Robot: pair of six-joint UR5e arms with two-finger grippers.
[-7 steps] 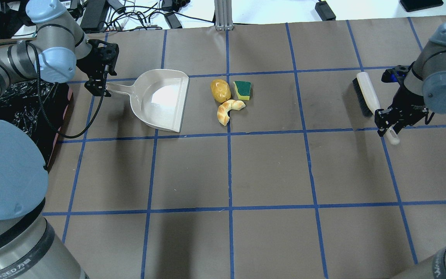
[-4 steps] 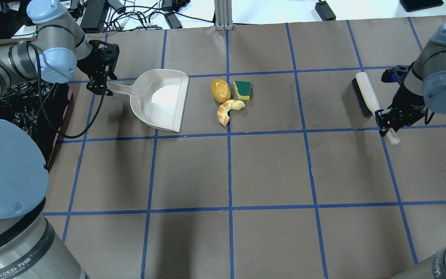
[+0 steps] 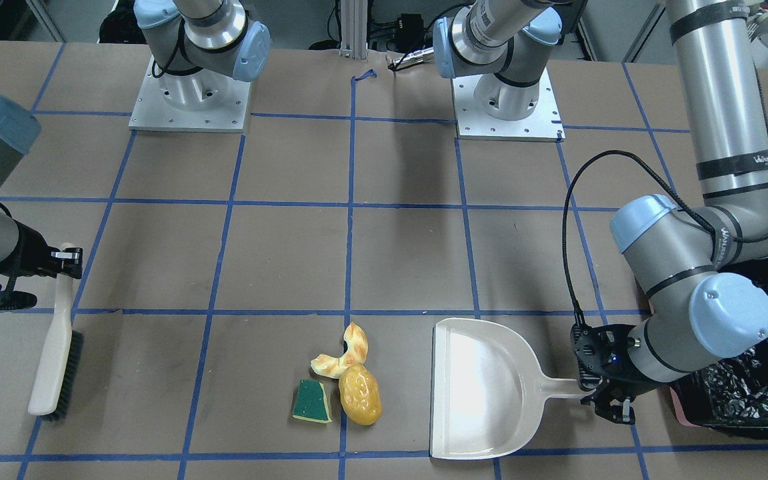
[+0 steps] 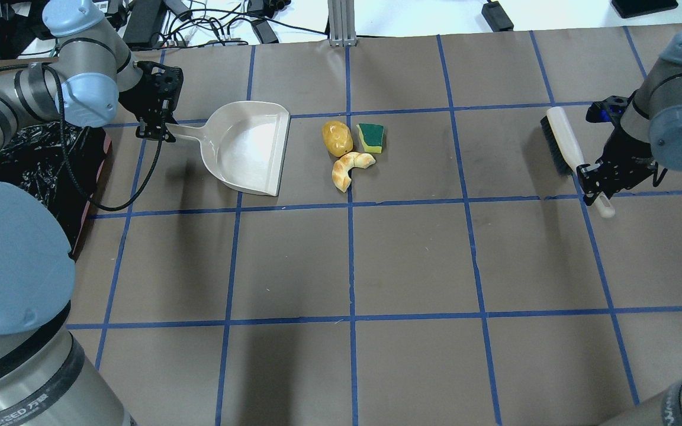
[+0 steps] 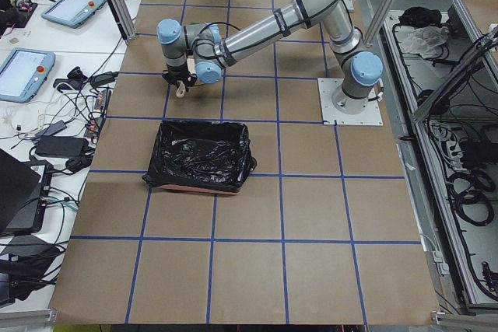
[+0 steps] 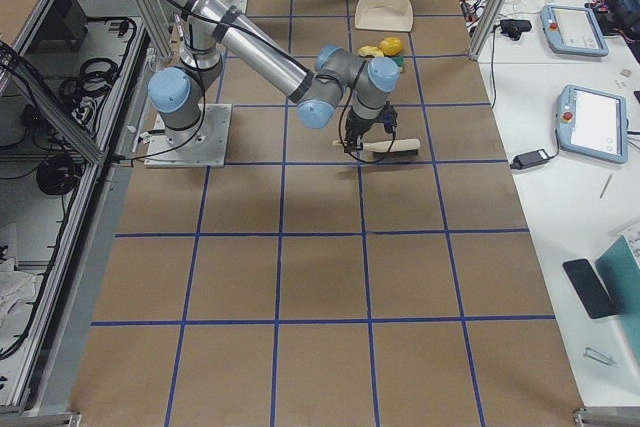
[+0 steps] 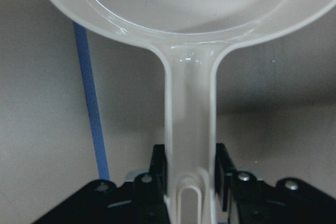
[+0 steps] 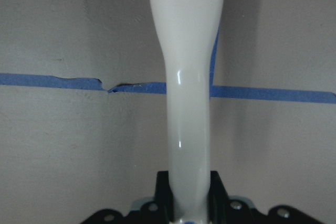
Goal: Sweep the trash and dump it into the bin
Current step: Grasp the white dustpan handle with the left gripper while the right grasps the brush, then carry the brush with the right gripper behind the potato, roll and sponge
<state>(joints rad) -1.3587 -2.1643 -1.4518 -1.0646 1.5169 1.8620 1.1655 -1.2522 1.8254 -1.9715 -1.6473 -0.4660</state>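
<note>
1. One bin (image 5: 204, 153), lined with a crinkled black bag, stands at the desk's (image 4: 412, 260) left edge. Part of the left arm hangs over it in the overhead view.
2. One left claw (image 4: 154, 133) sits just beside the bin, toward the far edge. It is pinching the end of the dustpan's handle, one finger on each side. A black cable loops from it down over the desk.
3. One cream dustpan (image 4: 252, 148) lies between the bin and the trash. Its wide open mouth is turned toward the trash but does not touch it. I cannot tell whether it rests flat on the desk.
4. There are three pieces of trash, bunched together toward the far edge, about midway between the left and right edges:
   - one yellow-brown potato (image 4: 337, 138)
   - one green sponge (image 4: 370, 137) with a yellow edge, just beside the potato
   - one curved croissant (image 4: 350, 168), touching the potato on its near side
5. One brush (image 4: 560, 142), with a white back and dark bristles, is near the right edge, well apart from the trash.
6. One right claw (image 4: 593, 186) is pinching the brush's handle near its end.
7. Blue tape lines (image 4: 350, 260) cross the desk in a grid. Cables (image 4: 211, 26) lie beyond the far edge.
</note>
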